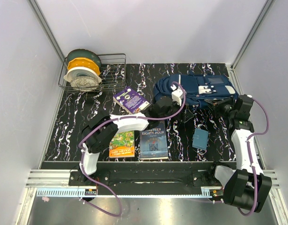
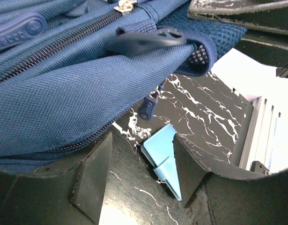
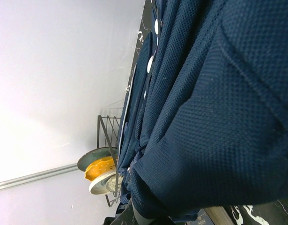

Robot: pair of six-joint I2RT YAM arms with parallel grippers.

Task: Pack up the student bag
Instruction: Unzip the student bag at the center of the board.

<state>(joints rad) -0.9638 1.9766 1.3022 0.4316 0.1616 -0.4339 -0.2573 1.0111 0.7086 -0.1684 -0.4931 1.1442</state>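
Observation:
The student bag (image 1: 200, 88), navy blue with white patches, lies at the back right of the table. Its closed zipper and woven fabric fill the upper left wrist view (image 2: 64, 93). My left gripper (image 1: 166, 107) sits at the bag's front left edge. Its jaws (image 2: 141, 183) stand open over bare table, with nothing between them. My right gripper (image 1: 221, 102) is at the bag's front right edge. In the right wrist view the bag's navy mesh fabric (image 3: 218, 117) drapes over that gripper (image 3: 148, 218), which is shut on it.
A small teal-blue pouch (image 1: 200, 138) lies in front of the bag; the same pouch (image 2: 162, 157) shows beyond the left fingers. Three books lie on the table: a purple one (image 1: 130, 100), a colourful one (image 1: 122, 143) and a dark one (image 1: 154, 140). A wire basket (image 1: 113, 70) with plates stands at the back left.

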